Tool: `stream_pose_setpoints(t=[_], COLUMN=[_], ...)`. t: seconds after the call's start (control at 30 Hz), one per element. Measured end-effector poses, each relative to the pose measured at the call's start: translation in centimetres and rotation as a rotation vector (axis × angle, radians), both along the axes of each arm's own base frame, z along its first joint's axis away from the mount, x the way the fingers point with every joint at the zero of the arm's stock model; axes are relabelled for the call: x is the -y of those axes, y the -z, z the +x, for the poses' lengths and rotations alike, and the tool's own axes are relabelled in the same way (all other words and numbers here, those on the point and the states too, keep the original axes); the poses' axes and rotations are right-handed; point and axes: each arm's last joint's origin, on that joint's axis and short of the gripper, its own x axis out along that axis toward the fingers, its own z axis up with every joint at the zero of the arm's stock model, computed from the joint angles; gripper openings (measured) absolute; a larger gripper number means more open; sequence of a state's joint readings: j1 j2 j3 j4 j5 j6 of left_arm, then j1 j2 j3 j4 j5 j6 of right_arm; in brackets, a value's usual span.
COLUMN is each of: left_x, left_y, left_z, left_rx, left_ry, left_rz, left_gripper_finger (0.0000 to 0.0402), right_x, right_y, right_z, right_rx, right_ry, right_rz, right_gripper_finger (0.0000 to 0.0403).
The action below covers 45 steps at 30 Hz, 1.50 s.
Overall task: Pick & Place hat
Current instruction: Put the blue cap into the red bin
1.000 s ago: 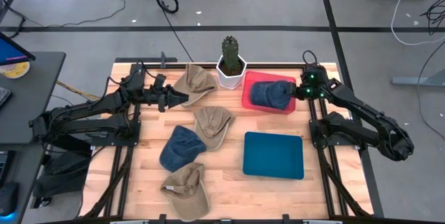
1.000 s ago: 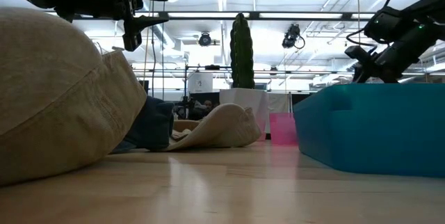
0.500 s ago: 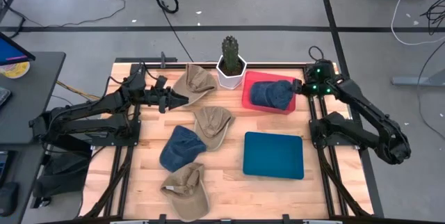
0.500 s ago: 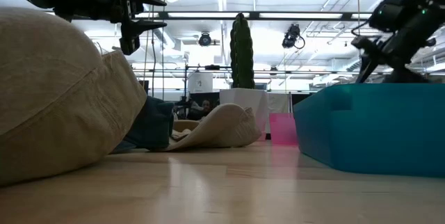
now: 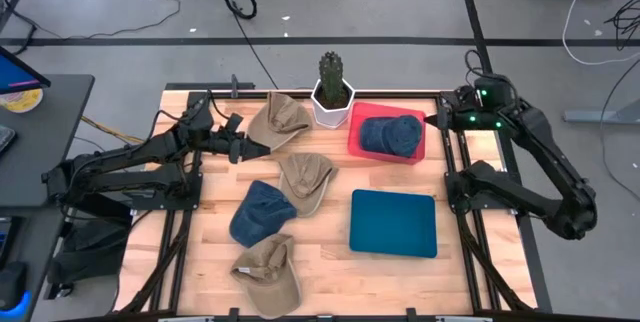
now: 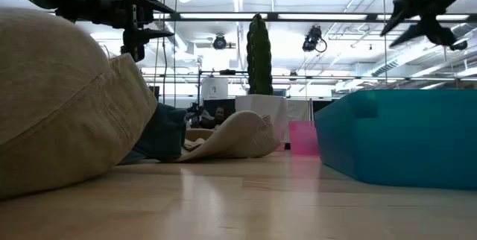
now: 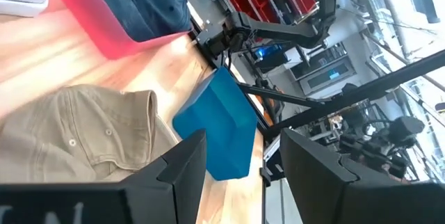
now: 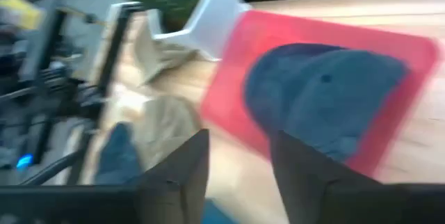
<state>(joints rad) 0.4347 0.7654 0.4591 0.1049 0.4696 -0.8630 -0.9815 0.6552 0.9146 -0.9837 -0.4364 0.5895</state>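
Observation:
A dark blue hat [image 5: 390, 134] lies in the red tray [image 5: 357, 142] at the table's far right; the right wrist view shows this hat [image 8: 327, 99] from above. My right gripper [image 5: 432, 120] hangs open, high in the air just right of the tray, with nothing between its fingers [image 8: 184, 175]. At the far left a tan hat [image 5: 278, 119] lies on the table. My left gripper [image 5: 250, 146] hovers open beside its near-left edge, pointing about level toward the table's right, and holds nothing.
A tan hat [image 5: 305, 175], a blue hat [image 5: 262, 212] and another tan hat [image 5: 268, 274] lie on the wood mid-table and near the front. A blue tray [image 5: 393, 223] sits at the near right. A cactus in a white pot [image 5: 333, 92] stands at the far edge.
My right gripper has risen well above the red tray and drawn back toward the table's far right corner; the blue hat stays lying in the tray. My left gripper stays in place and has rolled a little.

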Motion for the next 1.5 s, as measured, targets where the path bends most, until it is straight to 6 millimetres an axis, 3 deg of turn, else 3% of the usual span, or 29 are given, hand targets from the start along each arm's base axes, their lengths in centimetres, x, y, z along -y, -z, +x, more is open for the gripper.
stream_pose_setpoints(t=[0.23,0.53,0.83,1.07,1.2,1.33,1.5], left_x=[0.1,0.7,2.2,3.7,4.6,5.3,5.3], left_y=[-0.1,-0.5,-5.5,-7.2,-6.3,-3.8,-0.6], left_z=[-0.1,0.0,-0.7,-1.3,0.1,1.5,2.7], left_rx=[0.005,-0.006,-0.219,-0.362,-0.454,-0.692,-0.998], left_ry=[-0.002,0.008,-0.088,-0.053,0.001,0.007,-0.016], left_rz=[-0.089,-0.173,-0.034,-0.054,-0.069,-0.150,-0.214], left_gripper_finger=[0.0188,0.0149,0.0048,0.0004,0.0003,0.0008,0.0061], right_x=[-1.6,-2.0,-1.8,-1.3,-1.1,-0.9,-0.9], right_y=[-0.8,-1.2,-1.1,-0.9,-0.7,-0.6,-0.6], right_z=[-0.1,0.3,0.7,1.1,1.4,1.5,1.5], right_rx=[0.083,0.130,0.115,0.094,0.083,0.076,0.070], right_ry=[-0.089,-0.144,-0.172,-0.178,-0.179,-0.182,-0.193], right_rz=[-0.032,-0.057,-0.062,-0.046,-0.035,-0.033,-0.047], right_gripper_finger=[0.0012,0.0027,0.0023,0.0023,0.0023,0.0023,0.0023])
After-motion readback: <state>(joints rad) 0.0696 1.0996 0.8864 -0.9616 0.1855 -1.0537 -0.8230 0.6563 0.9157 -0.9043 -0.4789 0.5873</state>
